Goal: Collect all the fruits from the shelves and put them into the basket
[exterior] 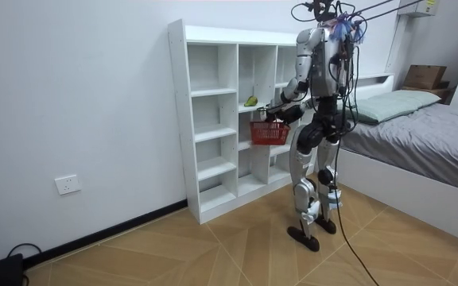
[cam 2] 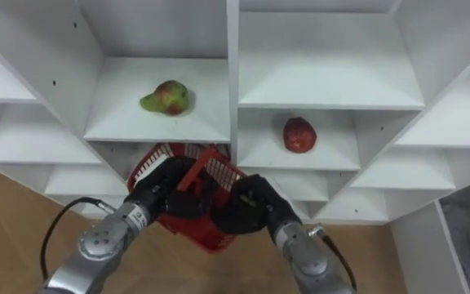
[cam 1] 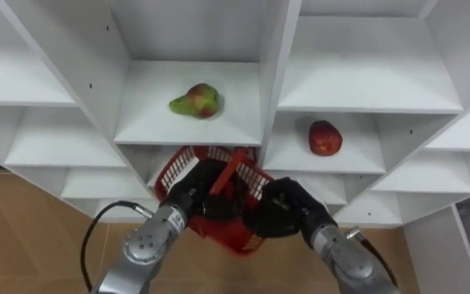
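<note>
Where the two dark hands crowd over the red basket [cam 1: 174,170], most of its inside is hidden, so what it holds cannot be made out. It is a plastic mesh basket with a slim red handle [cam 1: 231,170] arching up between the hands, and it hangs in the air just in front of the closet [cam 1: 276,73], below the shelf edges.

The left hand [cam 1: 192,196] comes in from the lower left, and its fingers are clenched around the basket's handle. The right hand [cam 1: 288,208] lies against the basket's right side as one dark lump, and I cannot tell whether it grips or only rests there.

The closet is a white, smooth-boarded unit of open square compartments, and its outer columns are cut off at the edges of the eye views. In the middle column a pear [cam 1: 196,100], green with a red blush, lies on its side on a shelf. To its right, one shelf lower in the next column, sits a round red apple [cam 1: 325,137]. The two fruits lie well apart, and both lie beyond the basket.

The robot stands upright on the wooden herringbone floor [exterior: 213,246], facing the closet at close range. A grey-covered bed [exterior: 428,119] lies behind it, on the room view's right.
</note>
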